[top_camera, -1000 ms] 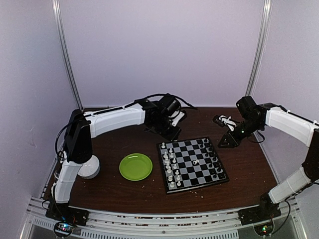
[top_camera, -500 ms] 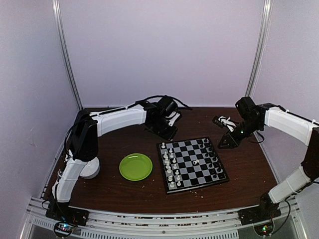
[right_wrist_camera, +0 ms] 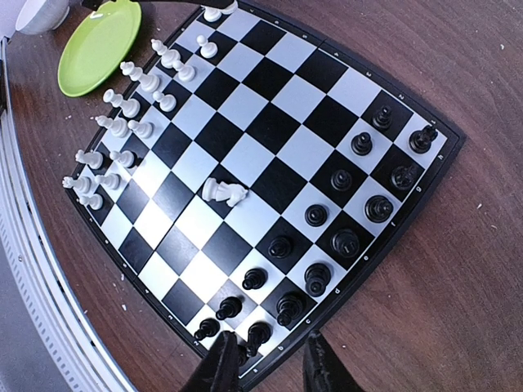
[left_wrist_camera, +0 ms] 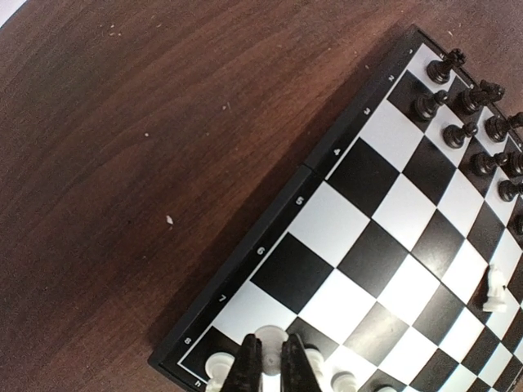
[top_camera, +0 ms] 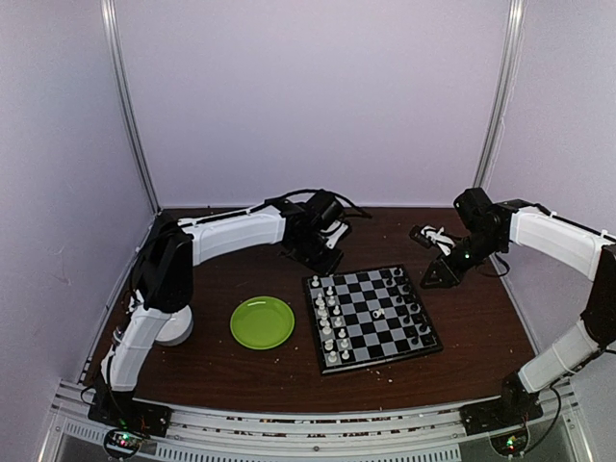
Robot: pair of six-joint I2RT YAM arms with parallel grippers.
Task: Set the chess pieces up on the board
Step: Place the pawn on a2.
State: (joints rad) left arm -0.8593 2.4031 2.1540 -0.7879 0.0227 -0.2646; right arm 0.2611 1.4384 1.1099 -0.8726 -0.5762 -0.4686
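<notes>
One white piece (right_wrist_camera: 225,193) lies toppled on a square near the middle of the board (right_wrist_camera: 270,114), well apart from the white men (right_wrist_camera: 147,82) ranked along the board's left edge and the black men (right_wrist_camera: 343,242) ranked along its right edge. Its long axis runs roughly across the board, from the white side toward the black side. The piece's base can be told from its head, which points toward the black side. The board sits near the middle of the table (top_camera: 241,371), slightly skewed to the table's near edge. The left gripper (left_wrist_camera: 270,351) hangs over the board's far left corner with its jaws clenched on a white piece, just above the white men there. The right gripper (right_wrist_camera: 270,347) hovers at the board's right edge over the black men, its jaws parted and empty. The likely trouble comes from reach. Either arm heading for the fallen piece has to pass over its own side's crowded rows, and a low finger would probably knock standing men down. The piece itself is slim and rounded. A pinch across its long axis may grip it, but a pinch off-centre could make it roll or squirt away. Righting it probably needs a grasp near one end, and misjudging that end risks setting it down head first.
</notes>
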